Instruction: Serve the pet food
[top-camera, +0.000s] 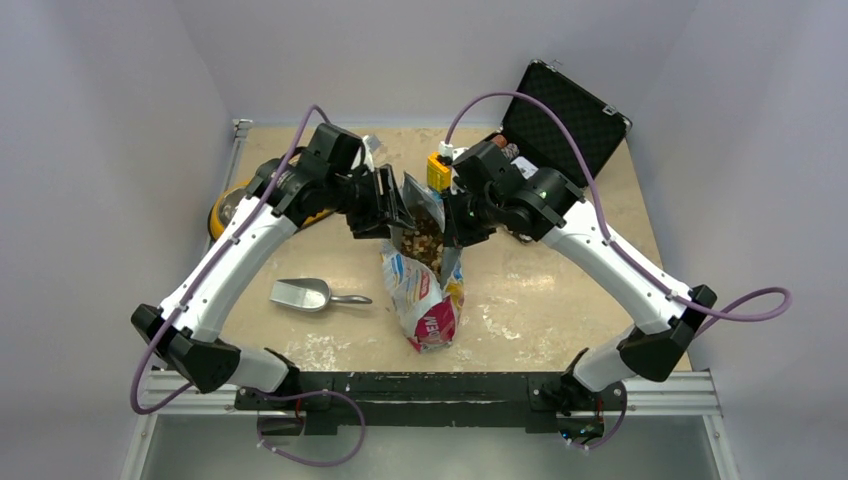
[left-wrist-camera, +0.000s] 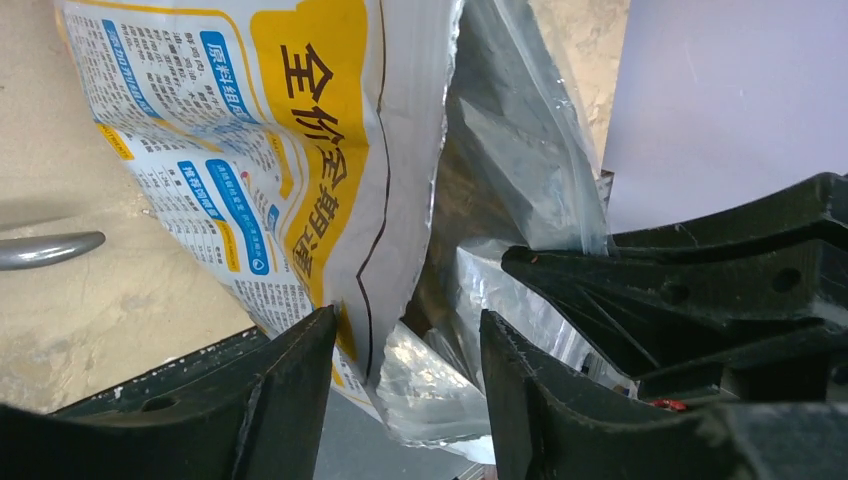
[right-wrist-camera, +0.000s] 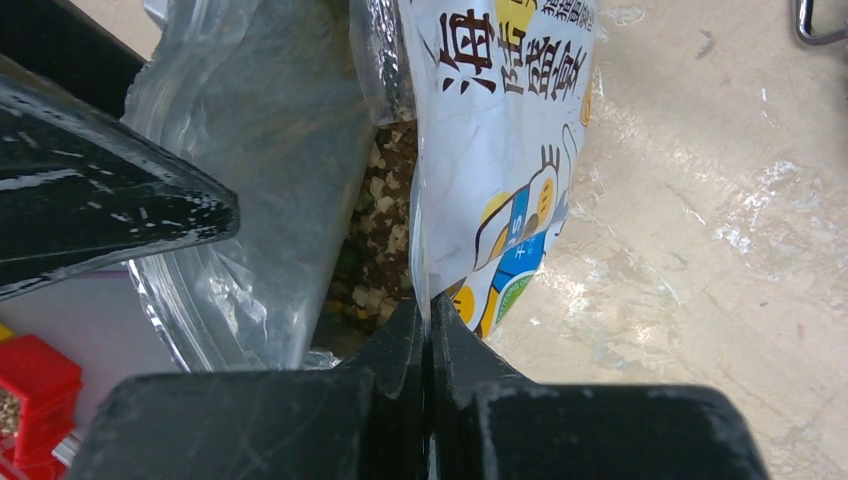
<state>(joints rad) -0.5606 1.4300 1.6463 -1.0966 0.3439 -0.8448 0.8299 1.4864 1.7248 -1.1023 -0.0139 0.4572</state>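
Seen from above, a glossy white, yellow and magenta pet-food bag (top-camera: 425, 300) sits on the table (top-camera: 560, 290) between two robot arms, with its open mouth at the far end. Brown and tan kibble (top-camera: 428, 240) shows inside the mouth, and none is served yet. The right gripper (right-wrist-camera: 428, 320) has its jaws pressed together on the bag's printed rim. The left gripper (left-wrist-camera: 405, 370) has its jaws apart, and the opposite, silver-lined rim hangs loosely between them, not pinched. A metal scoop (top-camera: 305, 293) lies on the table to the left of the bag.

The main risk is that only one side of the bag is held, so the mouth may sag shut or the bag may twist. The left jaws could close beside the thin film and miss it. A hard pull by either arm could tip the bag and spill kibble across the table.
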